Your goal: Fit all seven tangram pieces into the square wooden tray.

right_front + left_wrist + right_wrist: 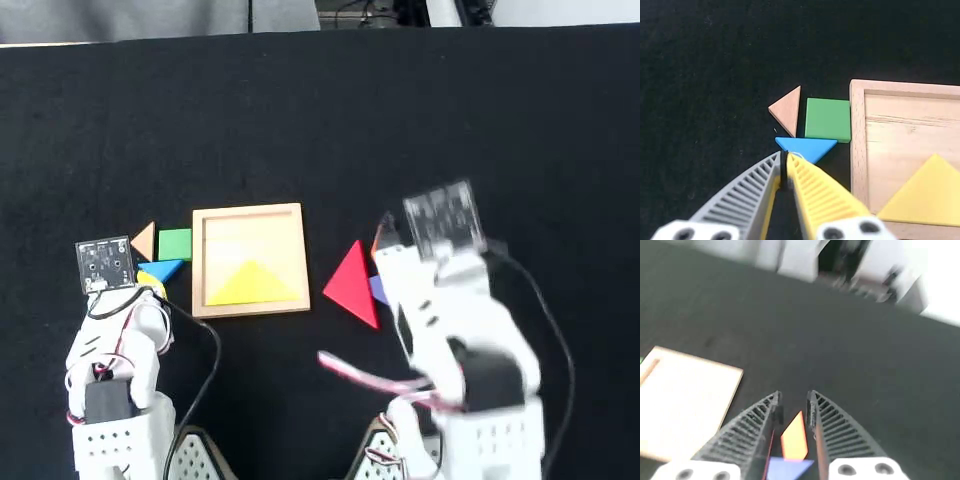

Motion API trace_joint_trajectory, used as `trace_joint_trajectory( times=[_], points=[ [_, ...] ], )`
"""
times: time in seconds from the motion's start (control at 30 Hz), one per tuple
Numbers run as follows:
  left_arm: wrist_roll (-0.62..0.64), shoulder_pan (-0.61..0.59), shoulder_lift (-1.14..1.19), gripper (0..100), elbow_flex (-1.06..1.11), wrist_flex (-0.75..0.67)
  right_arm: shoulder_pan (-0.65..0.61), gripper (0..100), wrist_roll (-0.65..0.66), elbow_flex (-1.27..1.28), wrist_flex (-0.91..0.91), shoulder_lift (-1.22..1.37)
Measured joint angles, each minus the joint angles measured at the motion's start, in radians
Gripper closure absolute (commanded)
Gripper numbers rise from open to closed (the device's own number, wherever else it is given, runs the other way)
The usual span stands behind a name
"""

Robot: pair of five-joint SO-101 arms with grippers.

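The square wooden tray [298,258] holds a yellow triangle [248,283]. Left of it lie a wooden triangle [787,111], a green square [827,119] and a blue triangle [807,146]. My left gripper [785,156] is shut, its tips at the blue triangle's near corner, the yellow finger [812,187] overlapping it. Right of the tray lies a red triangle [352,285]. My right gripper [794,399] is partly open, well above the table, with an orange piece [794,440] lying below and beyond its fingers. A violet-blue piece [787,469] lies just in front of the orange one.
The tray [857,135] has bare wood [685,400] across its upper half. Black tabletop [320,120] stretches to the far edge. The left arm's base [110,430] and the right arm's base [480,440] stand at the near edge, with cables between them.
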Motion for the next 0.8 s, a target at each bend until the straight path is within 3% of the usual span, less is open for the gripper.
trace_joint_trajectory(
  times=[0.27,0.4,0.5,0.63,0.8],
  points=[
    [0.000,0.000,0.000,97,0.000,-0.032,-0.107,90.4,0.000,-0.296,0.206,0.565],
    [0.000,0.000,0.000,97,0.002,-0.057,-0.115,77.3,-0.040,-0.304,0.229,0.743],
    [0.000,0.000,0.000,97,0.002,-0.060,-0.115,67.5,-0.075,-0.304,0.261,0.847],
    [0.000,0.000,0.000,97,0.002,-0.060,-0.129,67.3,-0.118,-0.305,0.267,0.919],
    [0.000,0.000,0.000,97,0.002,-0.060,-0.233,67.3,-0.193,-0.256,0.198,0.941]
  ],
)
